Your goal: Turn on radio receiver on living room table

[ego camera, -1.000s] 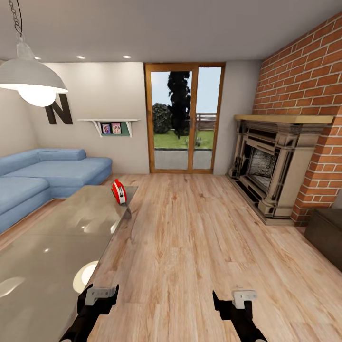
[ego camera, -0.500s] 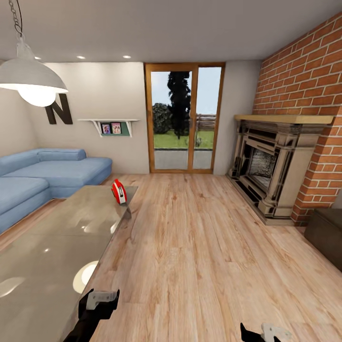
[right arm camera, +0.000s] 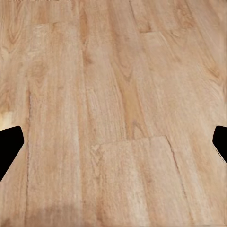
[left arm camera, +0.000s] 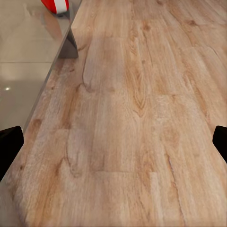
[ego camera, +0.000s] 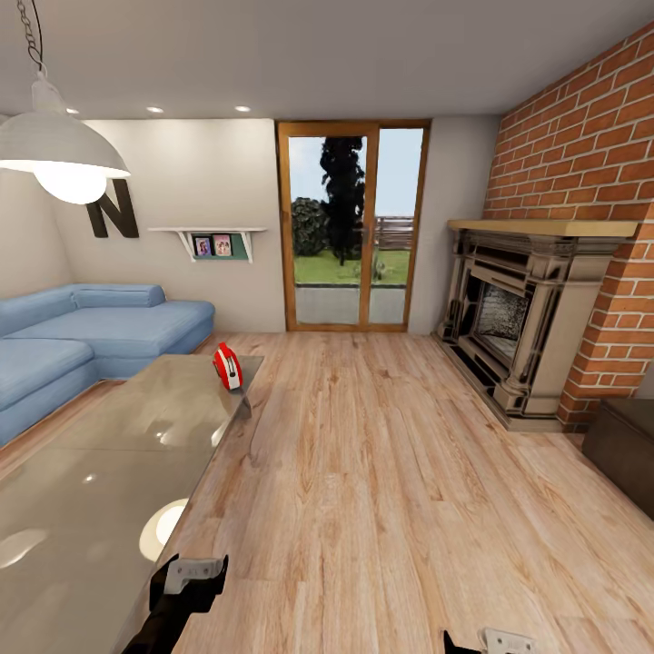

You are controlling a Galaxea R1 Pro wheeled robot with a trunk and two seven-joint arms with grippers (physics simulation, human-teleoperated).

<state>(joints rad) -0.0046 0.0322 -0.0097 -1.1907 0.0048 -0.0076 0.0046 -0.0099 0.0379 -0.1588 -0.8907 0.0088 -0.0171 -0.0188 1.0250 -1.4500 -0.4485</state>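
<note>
Head view: robot stands in the living room, at the near end of the table (ego camera: 100,454). The radio receiver (ego camera: 227,366) sits upright at the table's far right corner, close to the right edge, untouched. Blue sofa (ego camera: 91,336) lies beyond the table's left side, fireplace (ego camera: 509,318) on the brick wall, glass door (ego camera: 350,227) straight ahead, pendant lamp (ego camera: 59,150) overhead. Left gripper (ego camera: 188,581) hangs over the table's near right edge, well short of the radio. Right gripper (ego camera: 495,643) is low over bare floor, barely in frame.

Left wrist view: left gripper (left arm camera: 113,137) has fingers spread wide, nothing between them; the wood floor (left arm camera: 137,118) lies below, with the table's right edge and leg alongside. Radio's red-and-white body peeks in at the table's far corner.

Right wrist view: right gripper (right arm camera: 113,137) also spread apart and empty, over floor planks.

Progress: room reached, table reached, radio located. Left: close the gap along the table's right edge, reach the radio, switch it on. Nothing on the radio itself is done yet.
</note>
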